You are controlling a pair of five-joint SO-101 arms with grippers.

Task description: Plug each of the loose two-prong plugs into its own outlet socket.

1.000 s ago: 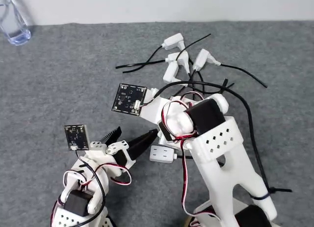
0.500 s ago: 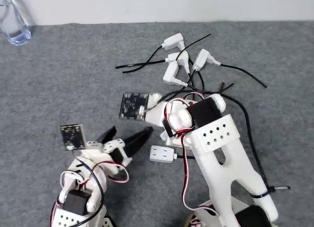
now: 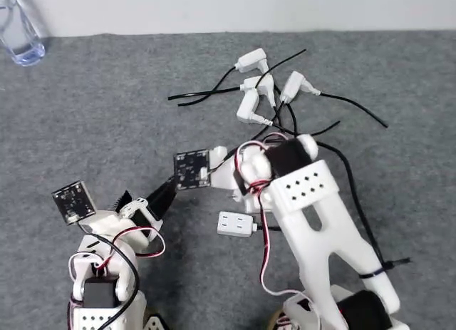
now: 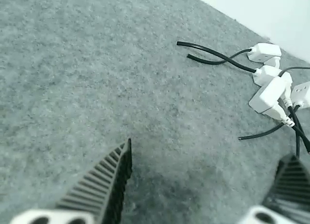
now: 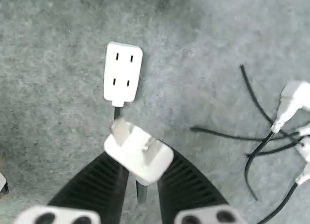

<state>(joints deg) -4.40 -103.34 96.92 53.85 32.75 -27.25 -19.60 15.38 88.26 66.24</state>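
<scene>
Over the grey table, apparently nothing plugged in yet. Hangs the left hand wide open and empty above bare table. Clamps the right hand on one white plug, near the outlet socket but not inserted. Leaves four loose plugs clustered well apart, all waiting.

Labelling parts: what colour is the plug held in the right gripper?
The plug is white, clearest in the right wrist view.
</scene>
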